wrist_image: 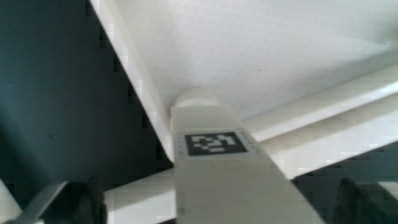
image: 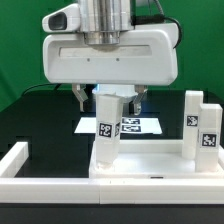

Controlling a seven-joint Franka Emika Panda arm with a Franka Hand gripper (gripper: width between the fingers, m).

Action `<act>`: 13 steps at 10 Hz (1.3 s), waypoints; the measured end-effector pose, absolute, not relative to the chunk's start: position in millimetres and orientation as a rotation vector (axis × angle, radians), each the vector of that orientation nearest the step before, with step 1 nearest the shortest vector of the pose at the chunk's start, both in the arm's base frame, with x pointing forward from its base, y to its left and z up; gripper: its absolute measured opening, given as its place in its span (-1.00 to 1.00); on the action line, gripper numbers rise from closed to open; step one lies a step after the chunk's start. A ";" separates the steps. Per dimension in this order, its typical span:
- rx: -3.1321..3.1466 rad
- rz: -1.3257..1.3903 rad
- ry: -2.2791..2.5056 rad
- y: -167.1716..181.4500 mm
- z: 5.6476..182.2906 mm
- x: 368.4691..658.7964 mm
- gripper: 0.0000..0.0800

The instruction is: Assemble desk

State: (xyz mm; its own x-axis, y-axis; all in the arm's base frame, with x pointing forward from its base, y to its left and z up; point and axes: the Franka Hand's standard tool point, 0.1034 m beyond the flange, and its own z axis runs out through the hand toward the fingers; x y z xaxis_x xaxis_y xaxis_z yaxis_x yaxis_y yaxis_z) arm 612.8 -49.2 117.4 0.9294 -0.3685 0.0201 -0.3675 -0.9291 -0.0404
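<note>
Black table (image: 40, 110), white border rails (image: 20, 160), green backdrop (image: 20, 50), marker board (image: 145, 125)

You're looking at a broad white claw (image: 108, 98) housing with rounded corners, boxy and smooth. Above it sits a ribbed silver-grey metal wrist cylinder beside a white rounded camera casing. Below the housing hang two short silver-grey fingers (image: 83, 96).

One leg (image: 108, 128) stands on the desk top (image: 150, 165), under the hand (image: 109, 97).
</note>
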 end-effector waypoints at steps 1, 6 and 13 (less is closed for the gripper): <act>-3.050 -0.042 0.583 -49.7 117.3 612.7 0.29; -2.966 -0.036 0.902 -49.2 117.1 612.7 -0.28; -2.427 -0.004 1.849 -54.2 116.5 615.1 -0.28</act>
State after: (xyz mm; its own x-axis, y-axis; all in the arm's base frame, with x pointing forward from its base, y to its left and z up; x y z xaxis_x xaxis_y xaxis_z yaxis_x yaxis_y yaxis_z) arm 615.1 -54.2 116.5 0.2670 -0.9622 -0.0531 -0.9620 -0.2629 -0.0737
